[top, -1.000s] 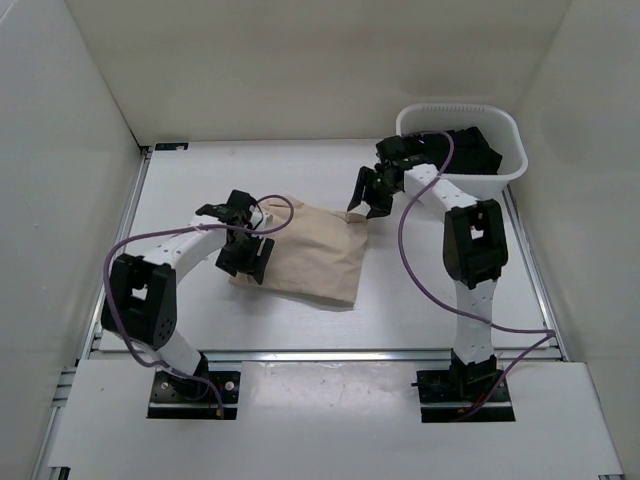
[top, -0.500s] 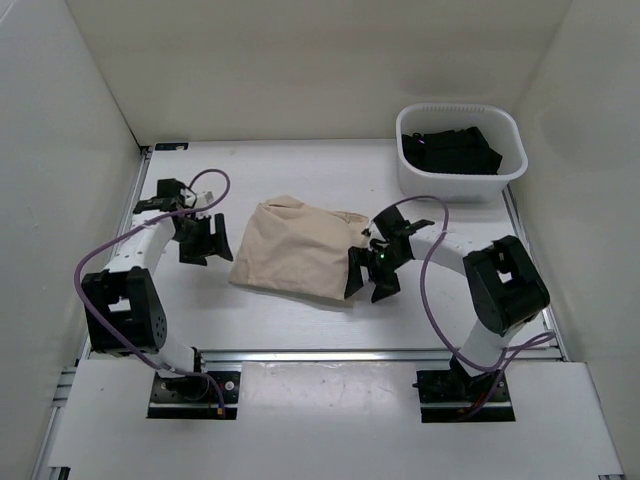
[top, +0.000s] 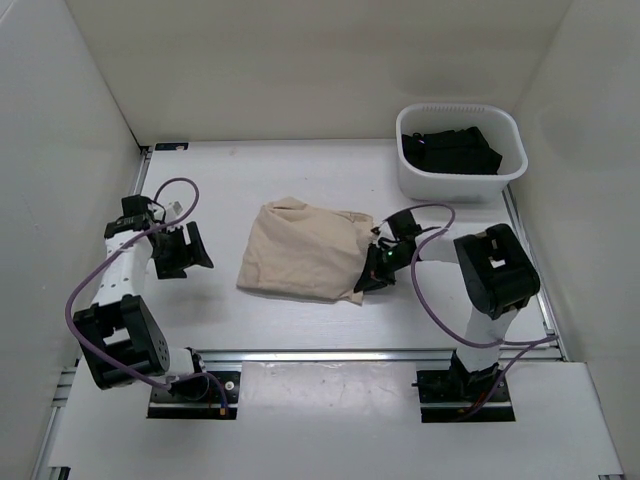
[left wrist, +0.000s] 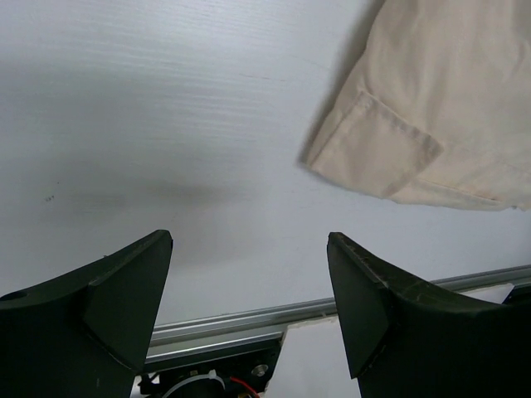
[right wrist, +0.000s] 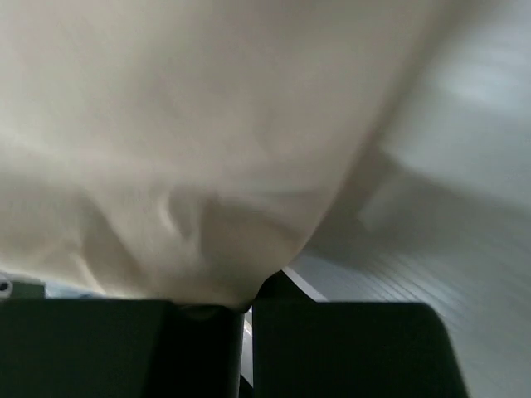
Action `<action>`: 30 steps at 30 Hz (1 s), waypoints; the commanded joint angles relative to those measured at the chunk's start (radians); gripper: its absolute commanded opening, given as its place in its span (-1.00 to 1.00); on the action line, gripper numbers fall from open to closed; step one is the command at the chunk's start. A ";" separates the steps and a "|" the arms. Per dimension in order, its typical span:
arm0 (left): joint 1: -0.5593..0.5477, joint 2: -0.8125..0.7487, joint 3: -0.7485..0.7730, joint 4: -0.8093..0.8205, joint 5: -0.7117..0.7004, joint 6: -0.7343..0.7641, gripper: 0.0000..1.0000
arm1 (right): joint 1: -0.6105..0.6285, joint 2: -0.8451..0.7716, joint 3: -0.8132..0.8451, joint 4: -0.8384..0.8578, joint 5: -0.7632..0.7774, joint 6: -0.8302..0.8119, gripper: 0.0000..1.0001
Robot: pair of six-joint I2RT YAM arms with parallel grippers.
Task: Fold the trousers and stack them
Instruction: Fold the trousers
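On the tabletop [top: 300, 180], mid-way across, the trousers [top: 305, 250] lie folded. Your right end effector [top: 378, 266] is clamped on their right edge (probably to fold or drag). Your left end effector [top: 181, 252] hangs spread apart, well clear.

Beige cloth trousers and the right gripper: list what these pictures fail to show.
- Folded light beige cloth trousers: folds hide waistband, tag and legs in the top view; the left wrist view's right edge crops them.
- Black right gripper: right wrist view too blurred to show how much cloth is pinched.
- Black garment in the white plastic basket: too small, top view.
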 commanded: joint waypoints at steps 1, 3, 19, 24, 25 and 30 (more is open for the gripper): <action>0.003 -0.046 -0.012 -0.016 0.012 0.001 0.73 | -0.096 -0.055 -0.016 -0.061 0.004 -0.078 -1.00; 0.003 -0.057 -0.012 -0.016 0.012 0.001 0.73 | -0.130 -0.076 0.018 -0.169 0.017 -0.165 -1.00; 0.003 -0.069 0.158 -0.099 -0.213 0.001 1.00 | -0.240 -0.369 0.291 -0.872 0.525 -0.179 0.98; 0.003 -0.069 0.204 -0.109 -0.374 0.001 1.00 | -0.241 -0.429 0.564 -1.098 0.936 -0.104 0.98; 0.003 -0.069 0.204 -0.109 -0.401 0.001 1.00 | -0.241 -0.429 0.613 -1.114 0.993 -0.104 0.98; 0.003 -0.132 0.164 -0.100 -0.402 0.001 1.00 | -0.241 -0.429 0.622 -1.135 1.018 -0.104 0.98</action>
